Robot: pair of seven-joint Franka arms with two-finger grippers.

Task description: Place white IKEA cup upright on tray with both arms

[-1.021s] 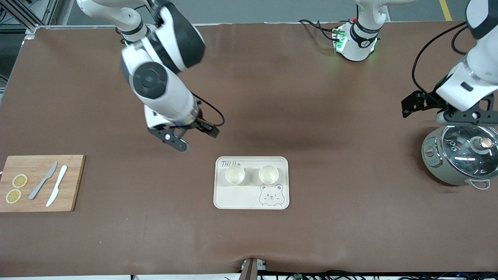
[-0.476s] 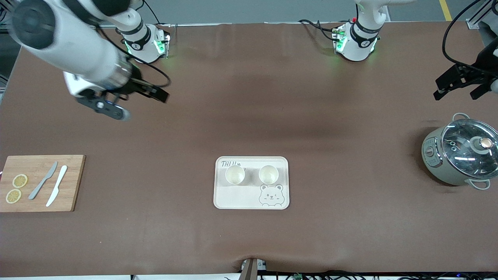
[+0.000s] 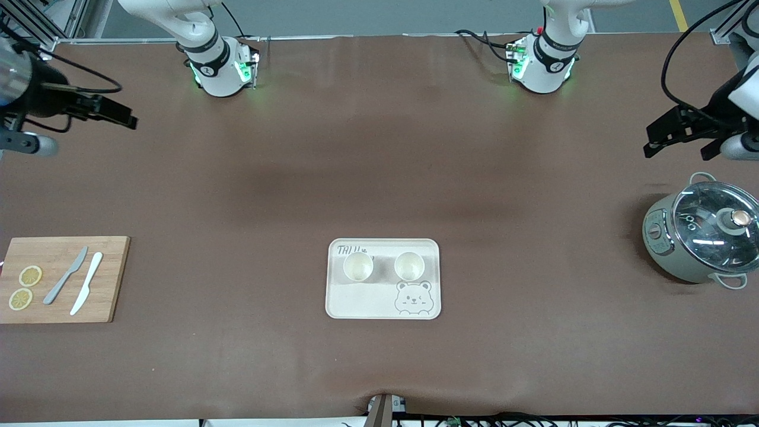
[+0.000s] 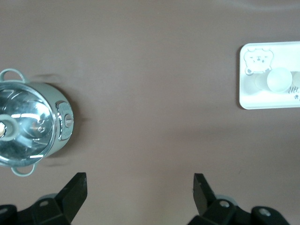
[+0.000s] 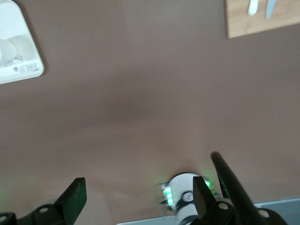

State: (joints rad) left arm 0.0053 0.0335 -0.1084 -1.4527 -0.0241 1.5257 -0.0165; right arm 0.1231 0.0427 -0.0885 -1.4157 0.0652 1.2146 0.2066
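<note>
The cream tray [image 3: 362,302] with the grey bear drawing lies on the brown table near its middle. Two white cups stand upright on it, side by side: one [image 3: 358,266] toward the right arm's end, the other [image 3: 408,265] toward the left arm's end. My right gripper [image 3: 93,135] is open and holds nothing, high over the table's edge at the right arm's end. My left gripper [image 3: 677,151] is open and holds nothing, up over the table beside the pot. The tray also shows in the left wrist view [image 4: 244,96] and the right wrist view [image 5: 29,63]. The left gripper [image 4: 139,187] and right gripper [image 5: 139,192] stand wide open there.
A grey-green pot [image 3: 699,237] with a glass lid stands at the left arm's end. A wooden cutting board [image 3: 107,279] with two knives and two lemon slices lies at the right arm's end. The two arm bases stand along the table's back edge.
The right gripper has swung away from beside the tray to the table's edge at its own end. The left gripper has risen a little. The cups and tray have not moved.
</note>
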